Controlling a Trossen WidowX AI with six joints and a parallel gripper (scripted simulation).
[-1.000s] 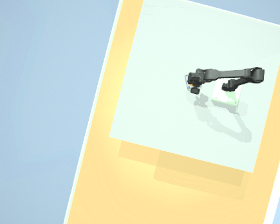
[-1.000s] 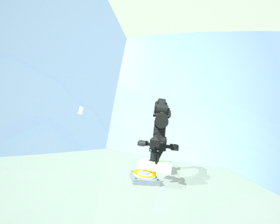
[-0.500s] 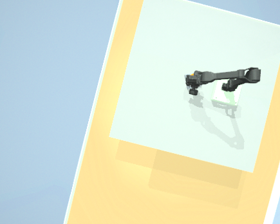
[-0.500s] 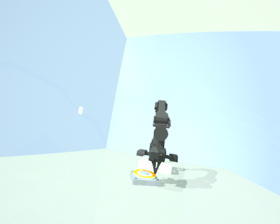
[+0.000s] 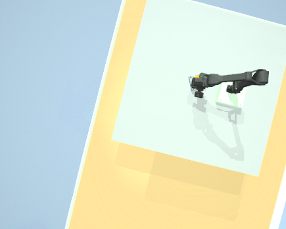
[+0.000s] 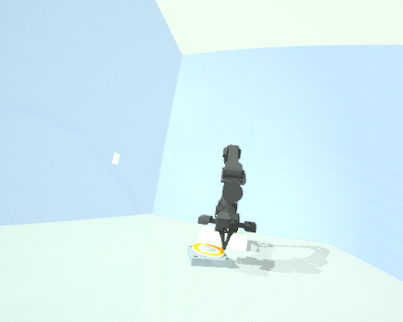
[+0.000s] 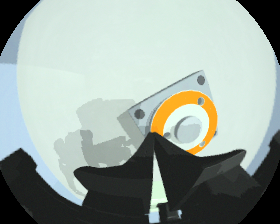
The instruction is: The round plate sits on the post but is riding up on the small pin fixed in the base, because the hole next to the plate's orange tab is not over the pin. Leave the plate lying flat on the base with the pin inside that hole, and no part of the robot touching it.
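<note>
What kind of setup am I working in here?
Likely a bare test cell, not a home or shop: plain blue walls, one arm on a pale mat, and a single square base holding an orange-ringed plate under the shut gripper.

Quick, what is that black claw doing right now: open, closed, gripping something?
Black parallel-jaw gripper: closed, holding nothing; its tips sit at the edge of the round orange-rimmed plate.
</note>
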